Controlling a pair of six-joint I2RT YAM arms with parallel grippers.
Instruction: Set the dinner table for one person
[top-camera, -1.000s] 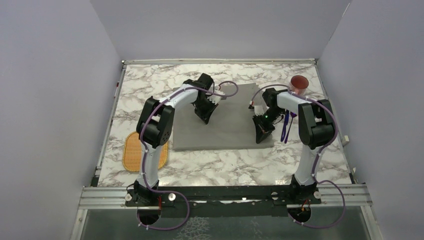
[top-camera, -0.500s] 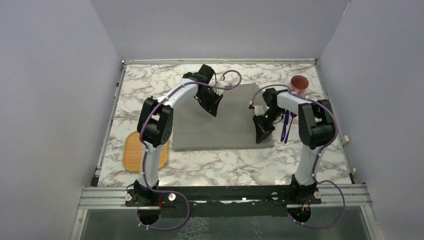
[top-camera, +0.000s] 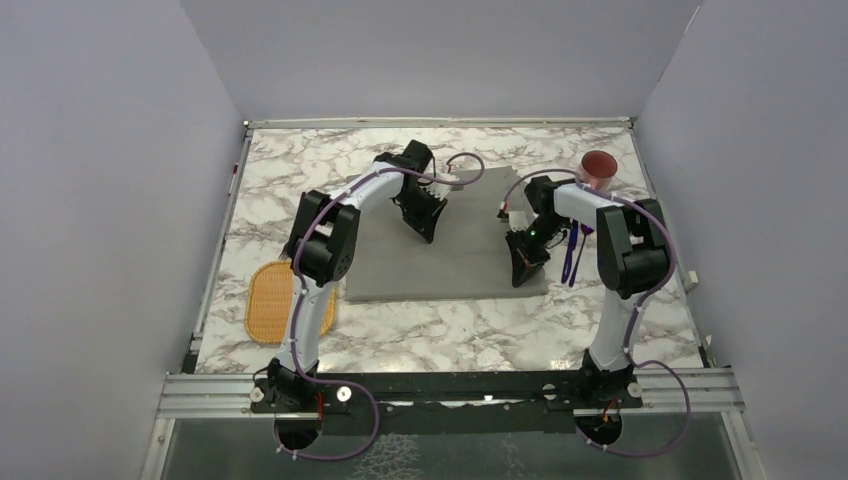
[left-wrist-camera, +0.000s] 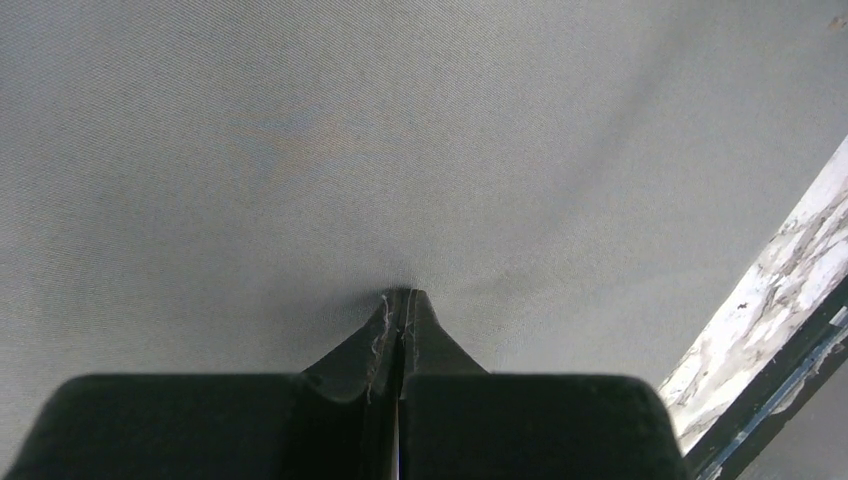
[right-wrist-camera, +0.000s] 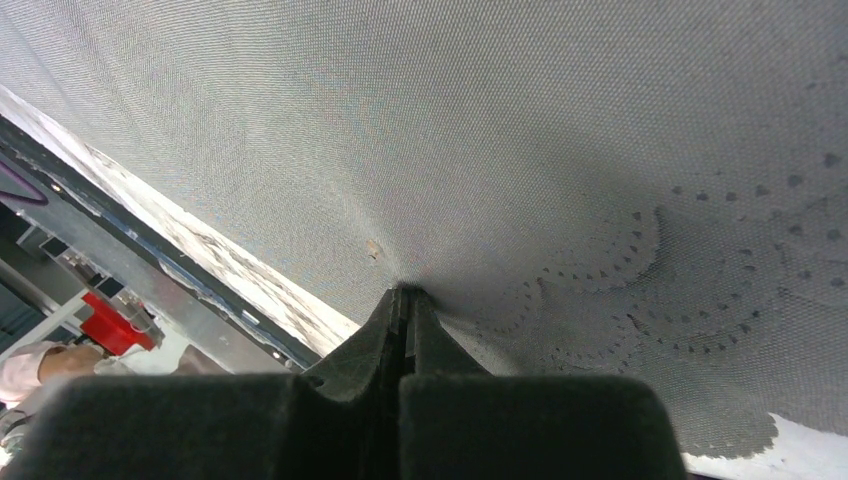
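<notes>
- Two arms stand on a metal rail (top-camera: 450, 385) at the near edge, the left arm (top-camera: 320, 250) and the right arm (top-camera: 625, 250) both bent forward and reaching over the table (top-camera: 450, 330).
- That table, white and grey veined marble with metal edging, runs from the rail to the back wall and fills the space between the side walls; everything else lies on it.
- Nearest on the left, an oval wicker mat (top-camera: 268, 300) lies flat by the left arm, just off the cloth's near left corner.
- Mid-table, a grey cloth (top-camera: 460, 255) lies spread out, its near edge parallel to the rail.
- At the cloth's near right corner, the right tool (top-camera: 521, 278) points down onto it. In the wrist view its fingers are together, tips nipping the cloth (right-wrist-camera: 500, 150), which puckers towards them; a scalloped, dotted border (right-wrist-camera: 700, 330) runs just beside the tips.
- Just right of the cloth lie thin purple pieces (top-camera: 570, 255), too small to tell apart.
- Farther in, the left tool (top-camera: 428, 235) points down on the cloth's far half. Its fingers are pressed together too, with faint creases in the cloth (left-wrist-camera: 400, 150) drawn to the tips.
- Farthest, a reddish-brown cup (top-camera: 598, 168) stands upright near the far right corner, apart from the cloth.
</notes>
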